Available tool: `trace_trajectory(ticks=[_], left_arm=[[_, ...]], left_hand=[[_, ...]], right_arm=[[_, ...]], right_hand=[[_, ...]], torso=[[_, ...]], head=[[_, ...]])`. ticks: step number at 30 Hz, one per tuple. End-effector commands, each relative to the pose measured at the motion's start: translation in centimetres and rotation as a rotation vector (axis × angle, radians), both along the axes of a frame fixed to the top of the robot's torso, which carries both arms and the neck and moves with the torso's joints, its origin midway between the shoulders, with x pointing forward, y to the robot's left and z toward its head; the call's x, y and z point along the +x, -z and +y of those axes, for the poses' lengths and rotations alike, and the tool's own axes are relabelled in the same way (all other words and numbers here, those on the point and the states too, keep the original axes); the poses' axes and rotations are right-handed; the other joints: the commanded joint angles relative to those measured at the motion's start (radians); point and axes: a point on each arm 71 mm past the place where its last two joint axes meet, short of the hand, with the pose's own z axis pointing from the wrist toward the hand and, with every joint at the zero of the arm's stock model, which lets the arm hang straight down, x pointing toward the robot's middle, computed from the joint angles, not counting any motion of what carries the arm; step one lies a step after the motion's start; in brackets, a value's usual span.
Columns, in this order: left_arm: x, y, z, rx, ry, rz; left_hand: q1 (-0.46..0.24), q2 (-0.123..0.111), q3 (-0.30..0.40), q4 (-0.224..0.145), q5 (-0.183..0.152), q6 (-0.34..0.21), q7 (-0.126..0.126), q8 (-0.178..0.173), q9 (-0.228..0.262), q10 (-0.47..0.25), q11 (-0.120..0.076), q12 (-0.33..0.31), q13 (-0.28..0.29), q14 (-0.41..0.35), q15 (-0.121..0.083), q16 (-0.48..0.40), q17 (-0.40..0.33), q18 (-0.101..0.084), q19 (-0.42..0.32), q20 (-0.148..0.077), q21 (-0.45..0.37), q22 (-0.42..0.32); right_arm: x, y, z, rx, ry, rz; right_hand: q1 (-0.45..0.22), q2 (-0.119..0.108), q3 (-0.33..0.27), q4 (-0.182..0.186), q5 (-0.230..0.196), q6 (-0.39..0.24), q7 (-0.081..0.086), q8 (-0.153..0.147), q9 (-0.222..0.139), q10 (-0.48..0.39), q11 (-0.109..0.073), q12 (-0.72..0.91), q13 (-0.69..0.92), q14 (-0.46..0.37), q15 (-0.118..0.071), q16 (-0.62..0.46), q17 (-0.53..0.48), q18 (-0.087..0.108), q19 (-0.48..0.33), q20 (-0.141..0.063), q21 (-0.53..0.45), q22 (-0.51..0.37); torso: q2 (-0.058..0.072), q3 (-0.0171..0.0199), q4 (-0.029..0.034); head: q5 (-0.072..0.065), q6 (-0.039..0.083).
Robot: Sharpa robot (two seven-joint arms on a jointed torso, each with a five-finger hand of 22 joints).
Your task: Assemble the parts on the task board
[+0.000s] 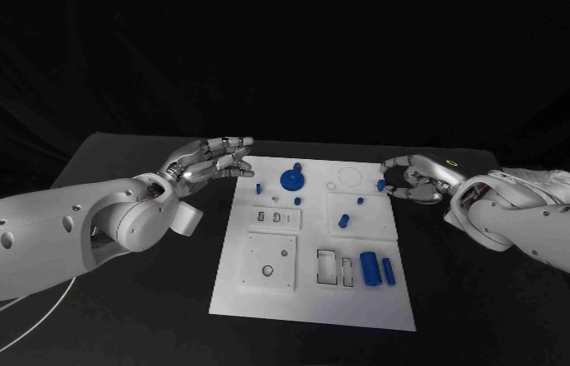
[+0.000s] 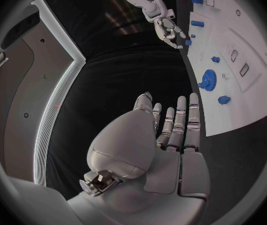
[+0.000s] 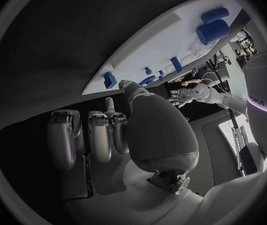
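The task board (image 1: 311, 300) lies mid-frame on the surface (image 1: 142, 300). On its upper part stands a gear (image 1: 292, 178); two cylinders (image 1: 378, 269) lie at lower right. One robot hand (image 1: 212, 164) flanks its upper left corner, another (image 1: 416, 180) its upper right.

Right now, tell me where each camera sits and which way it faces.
Head view: on the robot's head, looking down at the task board; both arms enter.
Left wrist view: behind the left hand, facing across the board's far end toward the right hand.
Right wrist view: behind the right hand, facing the board's edge.
Shared: the blue gear appears in head and left wrist views.
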Motion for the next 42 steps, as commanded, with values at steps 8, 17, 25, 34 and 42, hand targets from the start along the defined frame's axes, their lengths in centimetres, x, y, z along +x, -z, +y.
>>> trace_trajectory(ticks=[8, 17, 25, 34, 42], left_arm=[[-0.1, -0.1, -0.3, -0.013, 0.025, -0.009], [-0.1, -0.1, -0.3, -0.013, 0.027, -0.008], [-0.1, -0.1, -0.3, -0.013, 0.026, -0.008], [-0.1, -0.1, -0.2, -0.012, 0.025, -0.007], [-0.1, -0.1, -0.2, -0.012, 0.025, -0.007]], left_hand=[[0.010, 0.000, 0.005, 0.000, 0.005, 0.000, -0.002, 0.000, 0.000, 0.002, 0.003, 0.003, -0.001, 0.002, 0.006, -0.001, -0.001, 0.005, -0.002, 0.004, -0.004, -0.001], [0.010, 0.000, 0.005, 0.000, 0.005, 0.000, -0.002, 0.000, 0.000, 0.002, 0.003, 0.003, -0.001, 0.002, 0.006, -0.001, -0.001, 0.005, -0.002, 0.004, -0.004, -0.001], [0.010, 0.000, 0.005, 0.000, 0.005, 0.000, -0.002, 0.000, 0.000, 0.002, 0.003, 0.003, -0.001, 0.002, 0.006, -0.001, -0.001, 0.005, -0.002, 0.004, -0.004, -0.001], [0.010, 0.000, 0.005, 0.000, 0.005, 0.000, -0.002, 0.000, 0.000, 0.002, 0.003, 0.003, -0.001, 0.002, 0.006, -0.001, -0.001, 0.005, -0.002, 0.004, -0.004, -0.001], [0.010, 0.000, 0.005, 0.000, 0.005, 0.000, -0.002, 0.000, 0.000, 0.002, 0.003, 0.003, -0.001, 0.002, 0.006, -0.001, -0.001, 0.005, -0.002, 0.004, -0.004, -0.001]], right_arm=[[0.1, 0.4, -0.1, 0.026, -0.003, -0.010], [0.3, 0.7, 0.1, 0.021, -0.005, 0.003], [0.5, 1.1, 0.1, 0.013, 0.003, 0.017], [0.7, 1.5, 0.1, 0.006, 0.006, 0.034], [0.7, 1.5, 0.2, 0.005, 0.005, 0.035]], right_hand=[[0.013, 0.000, 0.009, 0.003, -0.016, 0.014, 0.002, 0.015, 0.031, 0.104, 0.000, 0.004, 0.263, 0.106, 0.003, 0.003, 0.263, -0.009, 0.042, 0.001, 0.006, 0.236], [0.015, 0.000, 0.010, 0.004, -0.017, 0.018, 0.002, 0.022, 0.047, 0.104, 0.001, 0.004, 0.263, 0.106, 0.004, 0.003, 0.263, -0.009, 0.042, 0.002, 0.007, 0.236], [0.016, 0.000, 0.011, 0.005, -0.021, 0.020, 0.003, 0.026, 0.057, 0.104, 0.001, 0.004, 0.263, 0.106, 0.004, 0.003, 0.263, -0.008, 0.040, 0.002, 0.005, 0.235], [0.020, 0.001, 0.013, 0.004, -0.021, 0.023, 0.003, 0.029, 0.064, 0.104, 0.001, 0.004, 0.263, 0.106, 0.004, 0.003, 0.263, -0.008, 0.038, 0.002, 0.002, 0.234], [0.031, 0.002, 0.019, -0.003, -0.004, 0.048, 0.003, 0.053, 0.108, 0.104, 0.002, 0.004, 0.263, 0.106, 0.005, 0.003, 0.263, -0.007, 0.038, 0.003, 0.002, 0.234]], torso=[[-0.001, -0.0002, -0.0004], [0.000, -0.0003, -0.0003], [0.000, -0.0002, -0.0002], [0.000, -0.0004, -0.0006], [0.000, -0.0001, -0.0004]], head=[[0.001, 0.001], [0.000, 0.001], [0.001, 0.001], [0.002, -0.001], [0.002, -0.003]])
